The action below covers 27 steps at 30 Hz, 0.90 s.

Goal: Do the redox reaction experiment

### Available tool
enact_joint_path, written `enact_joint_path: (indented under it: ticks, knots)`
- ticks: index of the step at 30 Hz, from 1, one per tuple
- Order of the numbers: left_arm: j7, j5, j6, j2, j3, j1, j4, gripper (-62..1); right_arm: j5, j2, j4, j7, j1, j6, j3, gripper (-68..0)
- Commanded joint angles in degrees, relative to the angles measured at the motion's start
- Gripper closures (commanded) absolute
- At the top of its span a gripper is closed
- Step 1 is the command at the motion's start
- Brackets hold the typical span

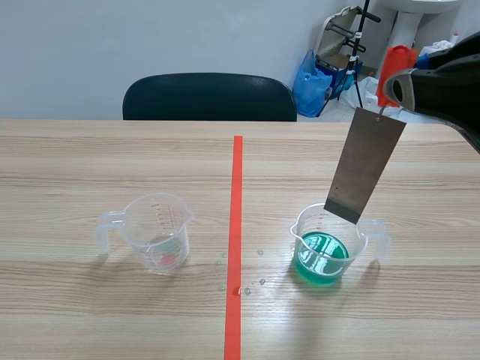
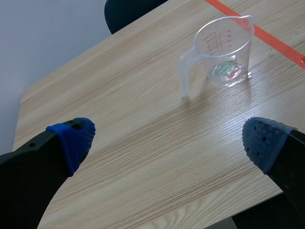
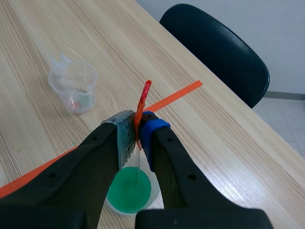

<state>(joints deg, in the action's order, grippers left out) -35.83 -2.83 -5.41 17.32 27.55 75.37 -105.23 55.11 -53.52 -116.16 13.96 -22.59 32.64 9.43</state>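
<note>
Grey metal strip hangs over the green-liquid beaker, its orange clip pinched in my right pincer. My left pincer gapes wide, with a clear measuring cup ahead and droplets beside the tape.

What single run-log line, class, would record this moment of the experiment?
right gripper: shut on red clip | metal plate: hanging over green-liquid cup | left gripper: open, short of near-empty cup

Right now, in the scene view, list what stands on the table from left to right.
From the left: clear measuring cup → orange-red tape line → cup of green liquid. The metal plate in the right gripper hangs over that cup, so I leave it out.
</note>
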Motion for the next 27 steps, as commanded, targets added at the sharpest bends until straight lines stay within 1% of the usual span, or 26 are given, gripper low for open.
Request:
enact_joint_path:
  ticks: [1, 7, 10, 11, 13, 14, 16, 17, 19, 20, 22, 23, 24, 27]
  knots:
    - [-0.87, -0.55, 0.11, 0.02, 0.15, 0.07, -0.57, -62.3, 0.66, -0.57, -0.48, -1.07, 0.5, 0.0, 0.7, -0.6]
    - [-3.5, -0.57, 0.11, 0.0, 0.15, 0.07, -0.57, -62.3, 0.66, -0.57, -0.48, -1.03, 0.5, 0.0, 0.7, -0.6]
    - [-3.65, -0.57, 0.09, 0.17, 0.15, 0.07, -0.57, -62.3, 0.66, -0.57, -0.48, -1.05, 0.5, 0.0, 0.7, -0.6]
    - [-3.56, -0.57, 0.09, 0.66, 0.15, 0.07, -0.57, -58.6, 0.66, -0.57, -0.48, -1.05, 0.5, 0.0, 0.7, -0.6]
    - [-3.1, -0.55, -0.22, 1.81, 0.15, 0.07, -0.57, -42.5, 0.66, -0.59, -0.48, -1.05, 0.5, 0.02, 0.7, -0.6]
    - [-2.89, -0.55, -0.63, 2.56, 0.15, 0.07, -0.57, -35.6, 0.66, -0.59, -0.48, -1.05, 0.5, 0.02, 0.7, -0.6]
    - [-2.47, -0.59, -3.15, 4.33, 0.15, 0.07, -0.57, -25.4, 0.66, -0.59, -0.48, -1.03, 0.5, 0.02, 0.7, -0.6]
    - [-2.1, -0.74, -5.25, 5.42, 0.11, -1.25, -0.57, -22.0, 0.66, -0.59, -0.48, -1.03, 0.5, 0.02, 0.7, -0.6]
    - [-0.11, -1.62, -10.69, 7.93, 0.0, -4.61, -0.57, -15.7, 0.66, -0.59, -0.48, -1.05, 0.5, 0.02, 0.7, -0.6]
    - [1.46, -2.8, -13.51, 9.31, -0.28, -6.67, -0.57, -12.1, 0.66, -0.59, -0.48, -1.05, 0.5, 0.02, 0.7, -0.6]
    - [5.38, -6.54, -17.73, 12.2, -1.79, -11.5, -0.55, -5.5, 0.66, -0.59, -0.48, -1.05, 0.5, 0.02, 0.7, -0.6]
    - [7.5, -8.72, -19.02, 13.62, -3.02, -14.29, -0.55, -3.2, 0.66, -0.59, -0.48, -1.05, 0.5, 0.02, 0.7, -0.6]
    - [9.68, -10.88, -19.76, 15.04, -4.55, -17.29, -0.55, -2.8, 0.66, -0.59, -0.48, -1.05, 0.5, 0.02, 0.7, -0.6]
    - [18.08, -16.94, -19.85, 18.8, -10.67, -27.21, -0.39, -2.9, 0.66, -0.59, -0.48, -1.05, 0.5, 0.02, 0.7, -0.6]
